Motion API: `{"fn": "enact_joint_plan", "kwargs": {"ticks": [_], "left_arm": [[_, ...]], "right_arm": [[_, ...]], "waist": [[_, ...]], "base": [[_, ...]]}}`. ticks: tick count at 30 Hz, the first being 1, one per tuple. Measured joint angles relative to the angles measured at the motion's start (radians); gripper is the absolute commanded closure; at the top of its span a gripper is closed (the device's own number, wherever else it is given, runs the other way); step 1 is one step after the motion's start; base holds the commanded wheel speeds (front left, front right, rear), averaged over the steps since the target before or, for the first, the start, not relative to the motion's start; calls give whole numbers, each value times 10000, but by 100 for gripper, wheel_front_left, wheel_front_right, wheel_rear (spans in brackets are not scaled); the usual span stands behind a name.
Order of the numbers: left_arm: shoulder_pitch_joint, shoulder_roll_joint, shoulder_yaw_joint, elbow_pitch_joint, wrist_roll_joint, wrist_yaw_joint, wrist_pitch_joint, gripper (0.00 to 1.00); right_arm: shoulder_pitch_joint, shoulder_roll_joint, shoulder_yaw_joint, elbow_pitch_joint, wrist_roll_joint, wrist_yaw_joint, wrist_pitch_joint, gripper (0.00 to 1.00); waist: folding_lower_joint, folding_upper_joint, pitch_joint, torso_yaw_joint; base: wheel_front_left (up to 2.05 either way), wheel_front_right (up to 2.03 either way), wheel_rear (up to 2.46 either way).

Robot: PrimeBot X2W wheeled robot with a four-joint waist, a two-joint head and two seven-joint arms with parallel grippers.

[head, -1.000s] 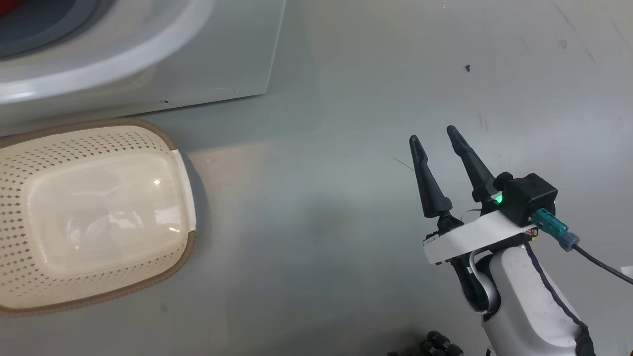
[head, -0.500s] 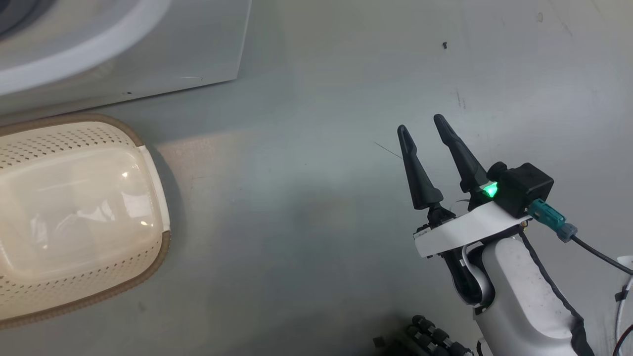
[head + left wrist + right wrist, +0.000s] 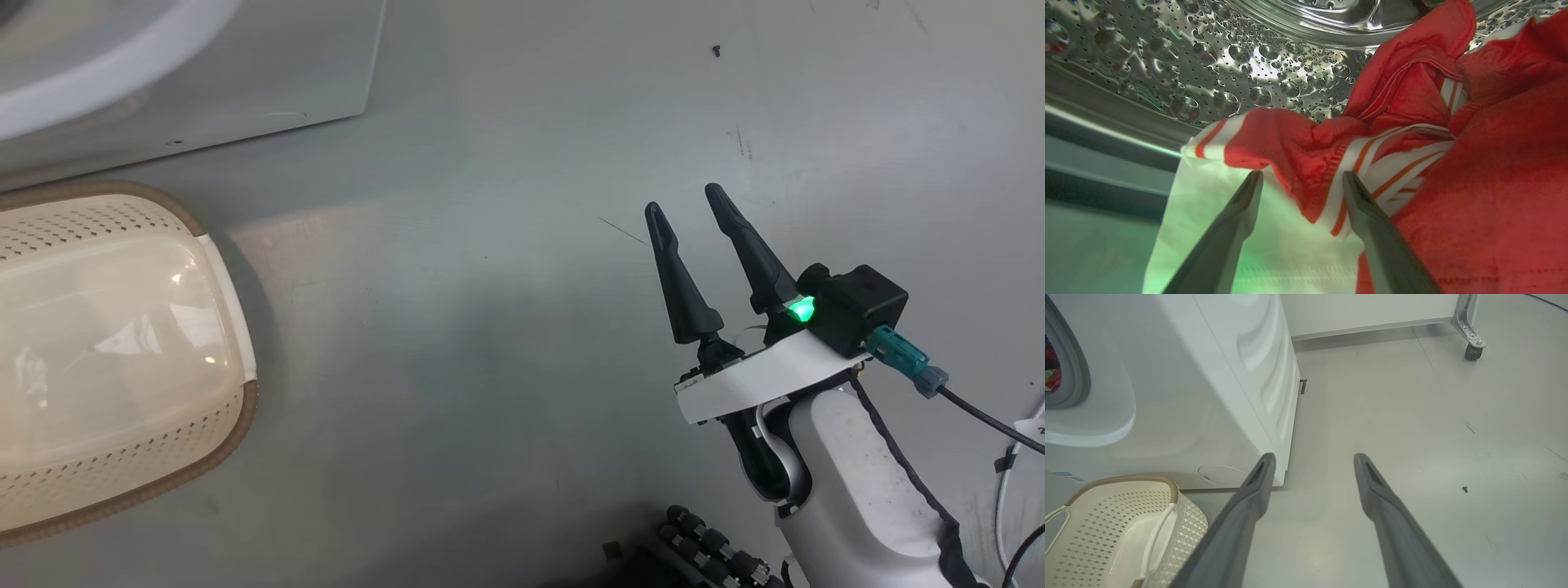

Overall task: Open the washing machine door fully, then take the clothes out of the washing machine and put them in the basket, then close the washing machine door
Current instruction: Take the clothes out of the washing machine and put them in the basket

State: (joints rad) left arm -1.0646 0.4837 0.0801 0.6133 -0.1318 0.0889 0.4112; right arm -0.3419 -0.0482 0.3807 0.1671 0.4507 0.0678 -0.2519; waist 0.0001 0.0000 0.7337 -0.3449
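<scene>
Two wide-open grippers: left gripper (image 3: 1303, 174) at the clothes (image 3: 1412, 163), right gripper (image 3: 685, 199) above floor (image 3: 490, 327)

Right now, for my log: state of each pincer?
Left pincer: open, tips by the red-and-white striped fabric clothes.
Right pincer: open, holding nothing.
</scene>
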Motion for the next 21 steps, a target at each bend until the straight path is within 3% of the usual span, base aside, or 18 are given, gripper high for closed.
{"fn": "enact_joint_plan", "kwargs": {"ticks": [13,14,15,16,17,18,21], "left_arm": [[-538,98,-15,757,286,119,12,0],[-573,59,27,798,265,119,10,8],[-619,25,44,849,263,119,10,56],[-651,12,48,888,263,121,8,56],[-679,10,52,924,263,138,-4,65],[-709,10,61,963,263,150,-10,100],[-846,-29,84,1200,259,157,-138,100]], "right_arm": [[-35,6,115,-44,81,-105,0,0],[-51,6,115,-48,82,-119,0,0],[-69,6,115,-50,81,-178,0,0],[-85,6,115,-52,81,-178,0,0],[-93,6,115,-54,81,-178,0,0],[-98,6,115,-54,81,-178,0,0],[-171,6,119,-54,81,-180,0,0]], "waist": [[-1,0,132,-57],[-1,0,135,-51],[0,0,136,-43],[-1,0,137,-33],[-1,0,137,-23],[-1,0,136,-12],[0,0,119,40]], "base": [[0,0,0],[0,0,0],[0,0,0],[0,0,0],[0,0,0],[0,0,0],[0,0,0]]}}
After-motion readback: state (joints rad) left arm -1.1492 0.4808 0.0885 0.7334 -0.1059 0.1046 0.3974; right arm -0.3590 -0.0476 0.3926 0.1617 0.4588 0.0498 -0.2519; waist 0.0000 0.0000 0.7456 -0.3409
